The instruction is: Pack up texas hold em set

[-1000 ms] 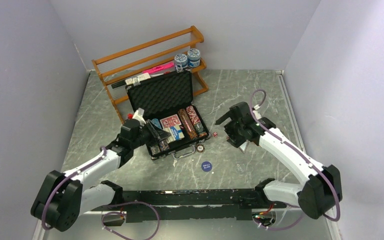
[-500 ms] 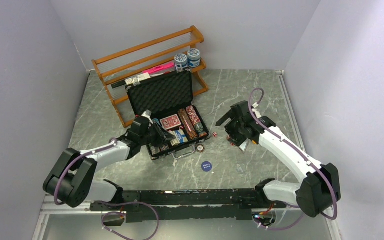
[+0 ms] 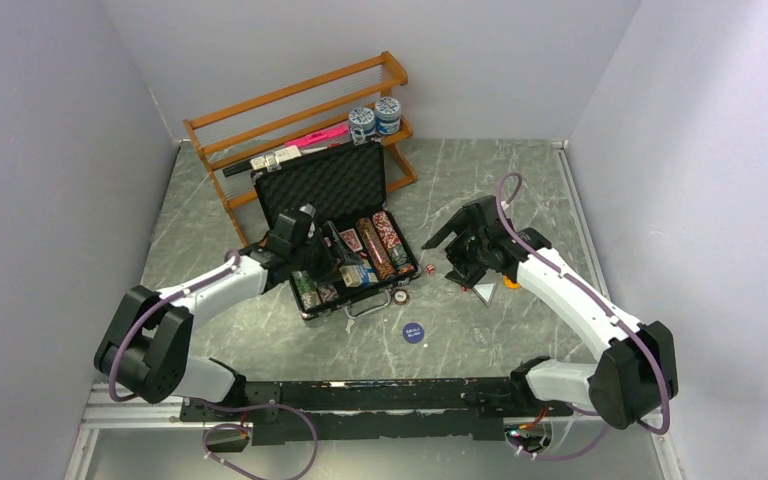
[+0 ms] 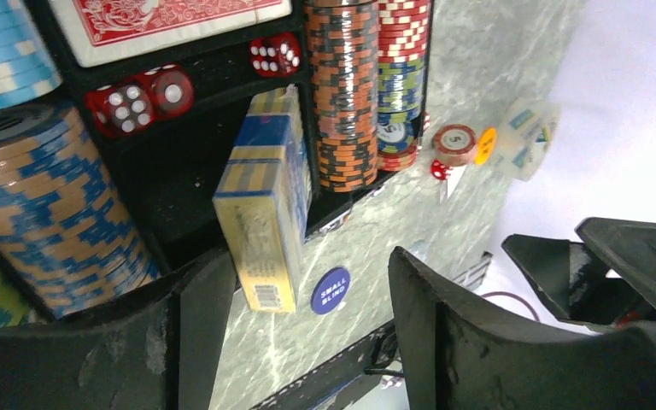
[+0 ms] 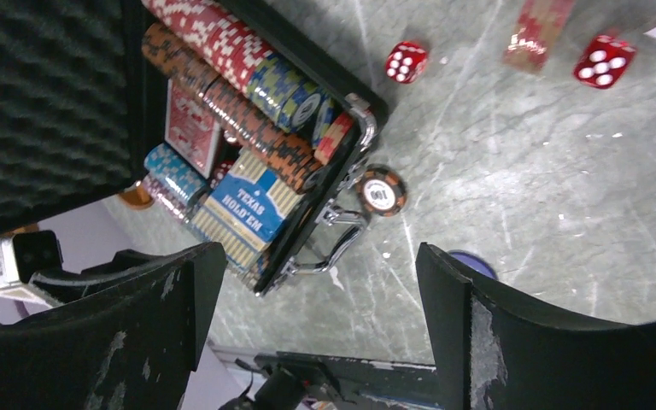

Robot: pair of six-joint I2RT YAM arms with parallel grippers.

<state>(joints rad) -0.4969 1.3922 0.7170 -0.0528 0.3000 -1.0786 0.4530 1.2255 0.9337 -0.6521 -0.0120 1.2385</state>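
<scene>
The left tool [image 4: 306,265], jaws spread, has moved over the briefcase [image 3: 325,187] and a careless push may tip the unseated blue deck [image 4: 260,213] out

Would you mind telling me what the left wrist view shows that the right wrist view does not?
Only the left wrist view shows the yellow disc on the table and the red dice plainly seated in the case. Only the right wrist view shows the foam-lined lid. Both show the blue card deck, the orange-and-black chip stack and the loose chip beside the case.
</scene>
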